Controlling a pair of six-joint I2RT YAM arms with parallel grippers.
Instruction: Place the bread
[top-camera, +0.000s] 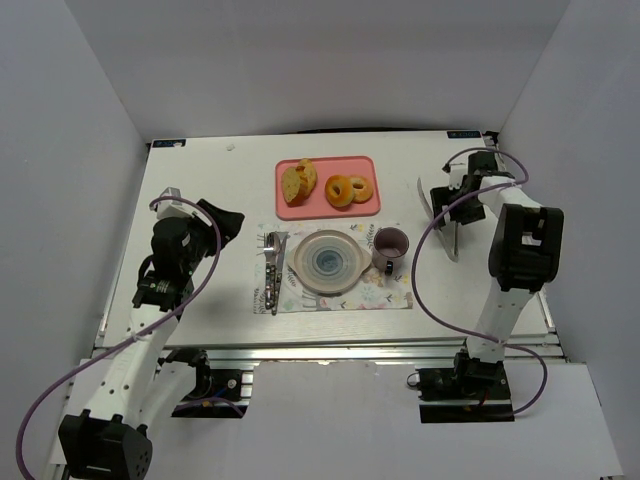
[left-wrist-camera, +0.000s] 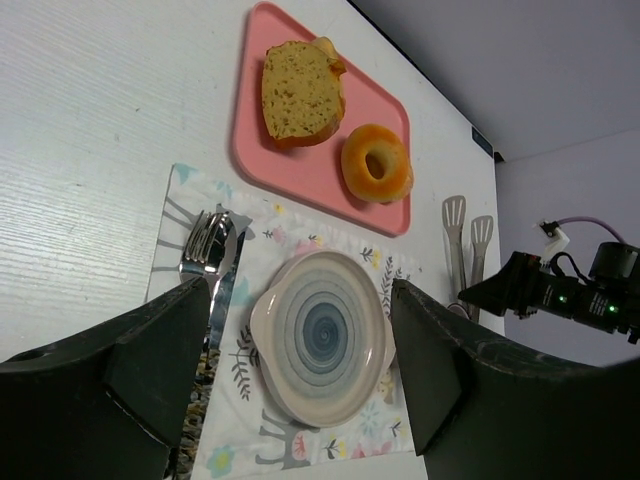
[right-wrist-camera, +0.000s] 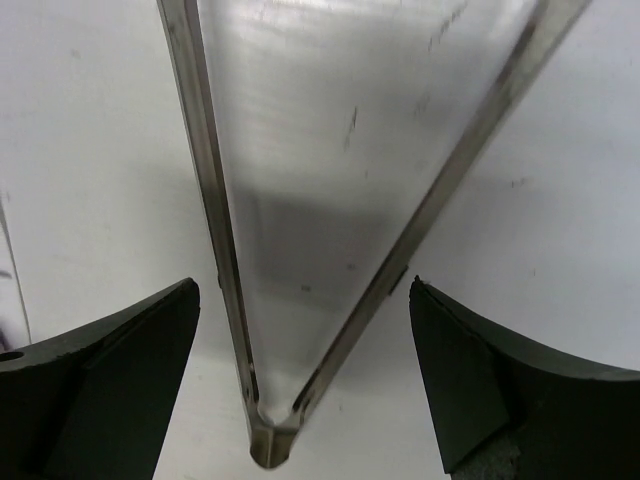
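Note:
Two golden ring-shaped breads (top-camera: 340, 190) (top-camera: 361, 188) lie on the right half of a pink tray (top-camera: 328, 205). One shows in the left wrist view (left-wrist-camera: 376, 162). A round plate (top-camera: 326, 261) with blue rings sits on a floral placemat and also shows in the left wrist view (left-wrist-camera: 322, 335). My left gripper (top-camera: 226, 221) is open and empty, left of the placemat, its jaws framing the plate (left-wrist-camera: 300, 385). My right gripper (top-camera: 450, 196) is open, its jaws on either side of the hinge end of metal tongs (right-wrist-camera: 215, 230) without closing on them.
Pale sliced bread (top-camera: 298, 180) lies on the tray's left half. A fork and knife (top-camera: 272, 268) lie left of the plate, a mug (top-camera: 390, 246) to its right. The tongs (top-camera: 441, 222) lie on the table right of the mug. White walls enclose the table.

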